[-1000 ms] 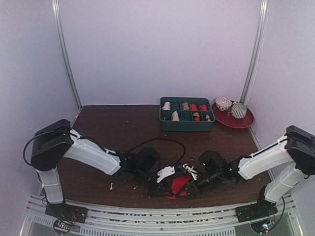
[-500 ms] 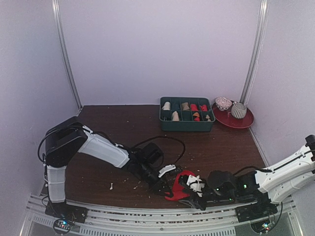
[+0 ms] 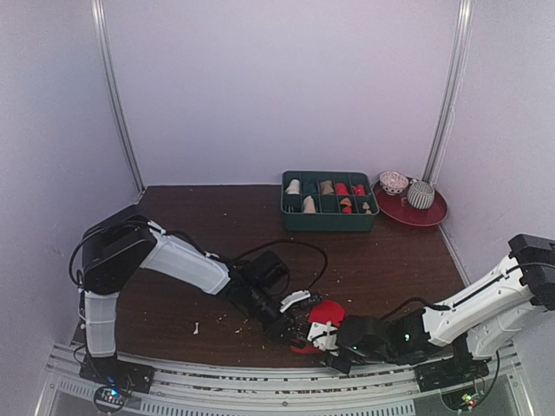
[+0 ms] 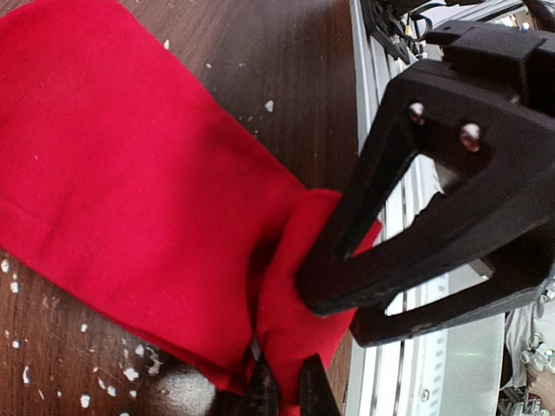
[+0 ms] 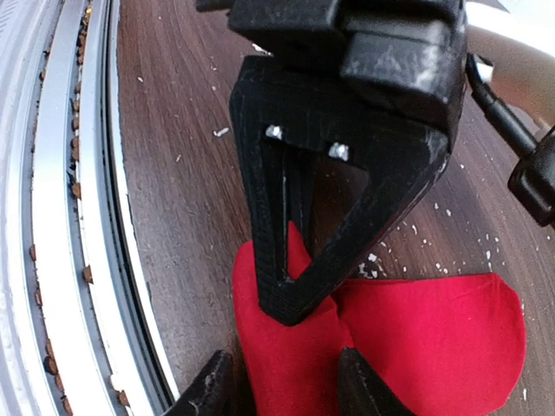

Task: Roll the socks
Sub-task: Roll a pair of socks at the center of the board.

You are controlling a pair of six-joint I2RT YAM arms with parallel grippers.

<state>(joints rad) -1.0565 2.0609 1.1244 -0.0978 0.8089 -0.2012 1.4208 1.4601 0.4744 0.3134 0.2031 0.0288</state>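
A red sock [image 4: 130, 173] is being held at the near edge of a table [image 3: 217, 225], beside the rail [image 5: 52, 217]. Its bunched end is being pinched together by the left gripper [image 4: 288, 392] and the right gripper [image 5: 282, 377], both narrowed on fabric. Its length is lying away toward the table's middle.

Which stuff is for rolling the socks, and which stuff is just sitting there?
For the job:
bright red fabric sock
left gripper and right gripper, both pinching it

Just lying about:
green divided tray holding small rolled bundles
round red plate with a patterned bowl and a grey cup
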